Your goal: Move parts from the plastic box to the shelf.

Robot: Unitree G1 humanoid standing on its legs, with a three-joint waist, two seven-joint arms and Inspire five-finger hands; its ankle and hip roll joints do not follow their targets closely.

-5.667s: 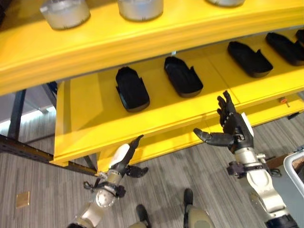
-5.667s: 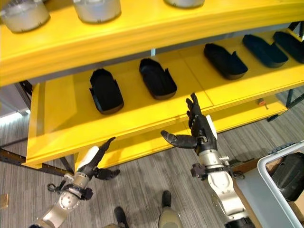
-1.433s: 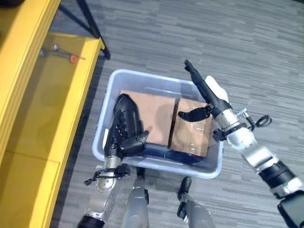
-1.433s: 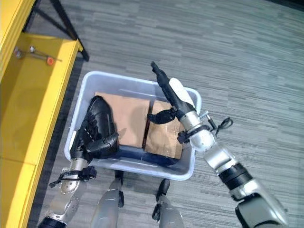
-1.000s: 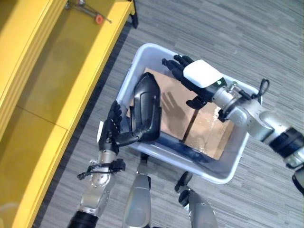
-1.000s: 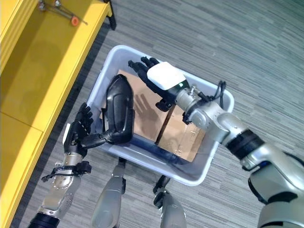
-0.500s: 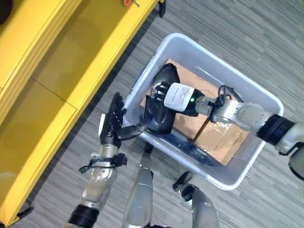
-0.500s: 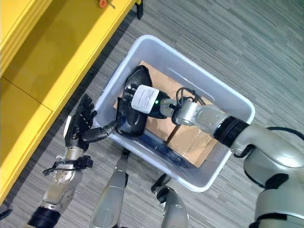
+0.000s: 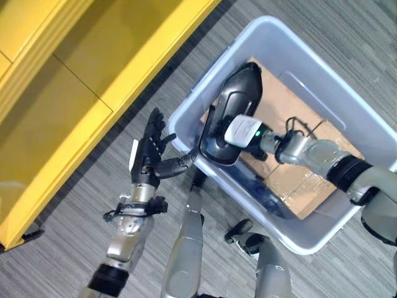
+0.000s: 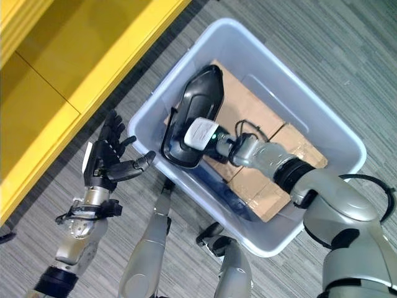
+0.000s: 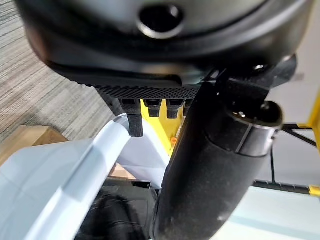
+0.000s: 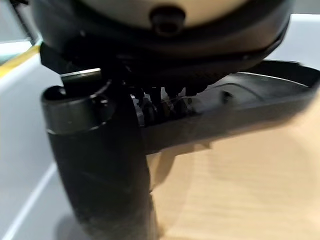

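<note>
The black part (image 9: 232,112), a long curved shell with a raised rim, stands tilted inside the plastic box (image 9: 282,37), its narrow end pointing up toward the box's far wall and its broad end low against the near left wall. On the left of the scene lies the yellow shelf (image 9: 74,93), its flat boards running slantwise beside the grey striped floor (image 9: 56,217). Between the shelf and the box the left hand (image 9: 147,158) is held upright outside the box, fingers straight and spread, its thumb (image 9: 180,166) stretched sideways toward the box's near wall and the low end of the part; whether the thumb touches the wall cannot be told. In the left wrist view the same hand's fingers (image 11: 132,120) reach just past the pale rim of the box. Further right, the right hand (image 10: 201,135) lies against the part inside the box, its white back showing; the right wrist view shows its fingers (image 12: 155,107) still open at the part's rim with the thumb (image 12: 102,170) set below. Under the part and the right forearm, brown cardboard pieces (image 9: 298,180) line the bottom of the box.
</note>
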